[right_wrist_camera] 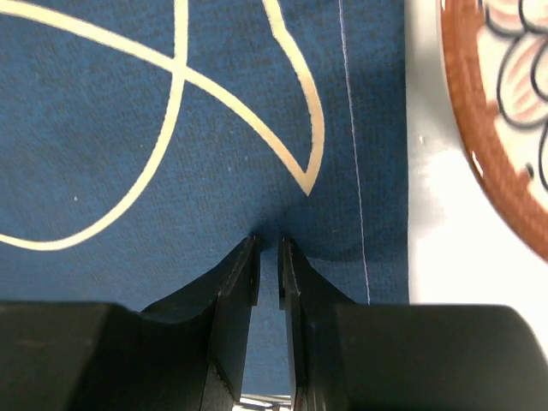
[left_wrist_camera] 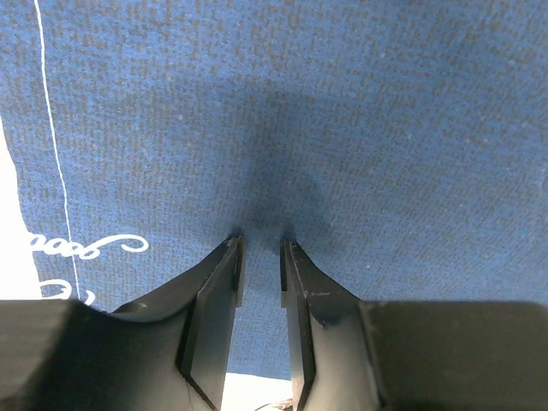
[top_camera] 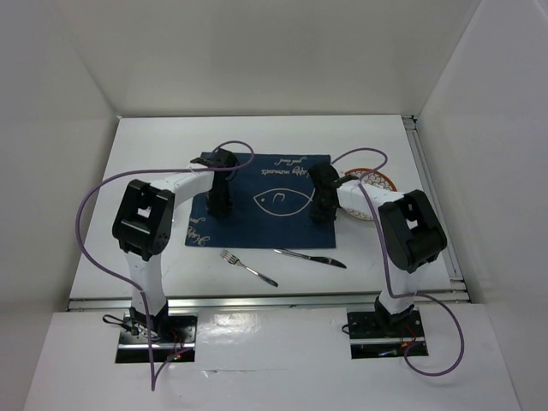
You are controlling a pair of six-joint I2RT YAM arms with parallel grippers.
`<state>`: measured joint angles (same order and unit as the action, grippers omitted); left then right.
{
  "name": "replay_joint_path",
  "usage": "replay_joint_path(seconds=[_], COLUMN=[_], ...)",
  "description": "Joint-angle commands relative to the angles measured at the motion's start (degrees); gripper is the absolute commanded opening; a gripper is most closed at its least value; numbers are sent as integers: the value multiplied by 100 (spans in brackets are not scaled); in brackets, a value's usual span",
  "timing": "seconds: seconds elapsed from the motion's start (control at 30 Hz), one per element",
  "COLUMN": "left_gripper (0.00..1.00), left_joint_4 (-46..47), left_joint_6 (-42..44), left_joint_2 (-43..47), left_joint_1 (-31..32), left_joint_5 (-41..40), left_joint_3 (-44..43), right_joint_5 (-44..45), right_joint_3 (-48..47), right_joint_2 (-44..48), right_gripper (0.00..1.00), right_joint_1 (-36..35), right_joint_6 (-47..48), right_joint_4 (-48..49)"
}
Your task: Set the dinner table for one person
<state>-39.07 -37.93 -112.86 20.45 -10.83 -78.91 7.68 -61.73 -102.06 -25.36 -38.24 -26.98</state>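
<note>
The white dinner table [top_camera: 257,137] carries a navy placemat [top_camera: 274,221] with a fish drawing. My left gripper [top_camera: 220,211] stands tips-down on the mat's left part; in the left wrist view the gripper [left_wrist_camera: 261,244] is all but shut, a narrow slit between the jaws, tips touching the cloth [left_wrist_camera: 342,103]. My right gripper [top_camera: 323,216] stands tips-down on the mat's right part; in the right wrist view the gripper [right_wrist_camera: 267,244] is likewise nearly closed on the cloth [right_wrist_camera: 128,154] near the fish tail. Neither holds anything.
A patterned plate with a brown rim [top_camera: 374,183] lies right of the mat, partly behind the right arm; it also shows in the right wrist view [right_wrist_camera: 505,128]. A fork [top_camera: 248,267] and a knife [top_camera: 310,257] lie on the table in front of the mat.
</note>
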Motion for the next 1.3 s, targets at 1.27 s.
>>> replay_joint_path(seconds=[1.27], left_gripper=[41], left_joint_4=[-83], left_joint_6=[-153], left_joint_2=[185], left_joint_1=[-199], left_joint_5=[-385], left_joint_3=[465], right_joint_5=[128], right_joint_3=[478], right_joint_2=[116], right_gripper=[33], right_joint_1=[225], right_joint_6=[36], right_joint_4=[132])
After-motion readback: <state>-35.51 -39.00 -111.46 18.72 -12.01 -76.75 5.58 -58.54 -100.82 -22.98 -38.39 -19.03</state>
